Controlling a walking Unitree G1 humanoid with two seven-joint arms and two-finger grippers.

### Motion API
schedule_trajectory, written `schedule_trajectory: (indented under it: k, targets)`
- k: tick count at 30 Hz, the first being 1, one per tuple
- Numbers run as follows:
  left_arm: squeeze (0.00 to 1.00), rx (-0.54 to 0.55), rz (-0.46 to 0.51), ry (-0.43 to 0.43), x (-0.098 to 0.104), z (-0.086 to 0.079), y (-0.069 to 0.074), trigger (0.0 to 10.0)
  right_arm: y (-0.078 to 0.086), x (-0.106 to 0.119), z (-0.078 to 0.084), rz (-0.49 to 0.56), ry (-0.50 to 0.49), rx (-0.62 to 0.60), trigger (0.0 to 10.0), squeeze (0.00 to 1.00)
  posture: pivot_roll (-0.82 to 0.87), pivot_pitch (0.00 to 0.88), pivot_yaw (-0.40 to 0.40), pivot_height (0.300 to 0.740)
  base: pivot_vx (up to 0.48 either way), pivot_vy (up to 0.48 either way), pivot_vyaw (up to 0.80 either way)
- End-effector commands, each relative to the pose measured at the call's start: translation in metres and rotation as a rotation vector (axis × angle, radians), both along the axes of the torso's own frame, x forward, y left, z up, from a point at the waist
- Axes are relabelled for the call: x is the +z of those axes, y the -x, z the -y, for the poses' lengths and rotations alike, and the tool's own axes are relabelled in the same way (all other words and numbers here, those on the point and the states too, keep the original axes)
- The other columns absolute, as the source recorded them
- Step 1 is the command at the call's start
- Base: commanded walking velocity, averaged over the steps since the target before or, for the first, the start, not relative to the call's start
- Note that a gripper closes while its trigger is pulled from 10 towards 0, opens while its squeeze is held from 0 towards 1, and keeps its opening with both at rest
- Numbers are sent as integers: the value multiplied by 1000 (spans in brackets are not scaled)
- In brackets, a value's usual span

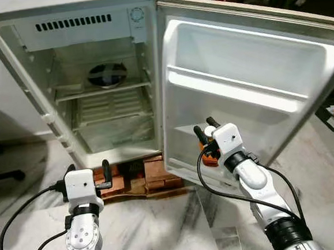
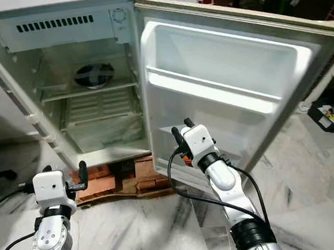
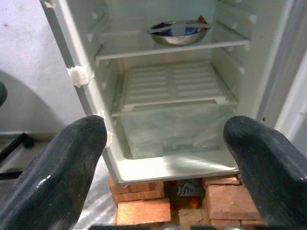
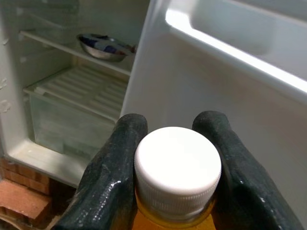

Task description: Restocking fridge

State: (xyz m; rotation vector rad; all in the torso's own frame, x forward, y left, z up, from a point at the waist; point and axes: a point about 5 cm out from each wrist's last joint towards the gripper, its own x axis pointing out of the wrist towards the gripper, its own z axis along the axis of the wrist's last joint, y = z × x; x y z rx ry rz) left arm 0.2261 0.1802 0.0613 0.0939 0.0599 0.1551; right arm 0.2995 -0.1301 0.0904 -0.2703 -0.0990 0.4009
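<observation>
1 bottle (image 4: 176, 178), white-capped with orange contents, was pinched at the neck by the right tool (image 1: 207, 132), close to the lower shelf of the open fridge door (image 1: 251, 95). Judged rigid, smooth and moderately heavy; a body grip would be safer. Left tool (image 1: 88, 173) was spread, empty.
</observation>
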Motion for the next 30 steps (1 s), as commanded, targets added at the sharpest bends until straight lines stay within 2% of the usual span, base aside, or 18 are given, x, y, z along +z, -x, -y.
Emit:
schedule_trajectory:
  k: [1,14,21,30]
  targets:
    - [0,-1,-5,-5,0,-1,0,10000,-3,7,-1,36,-11,-3,10000,0,0,57,-9,740,266,0,0]
    - [0,-15,-16,10,-2,5,2,10000,0,3,0,22,-5,-6,10000,0,-8,63,-2,740,19,0,0]
    - [0,-17,-24,1,-3,5,1,10000,1,-9,4,-42,40,-32,10000,0,-10,64,4,740,0,0,0]
    - [0,-17,-25,2,-3,5,-1,10000,1,-16,7,-82,36,-58,10000,0,-12,64,7,740,0,0,0]
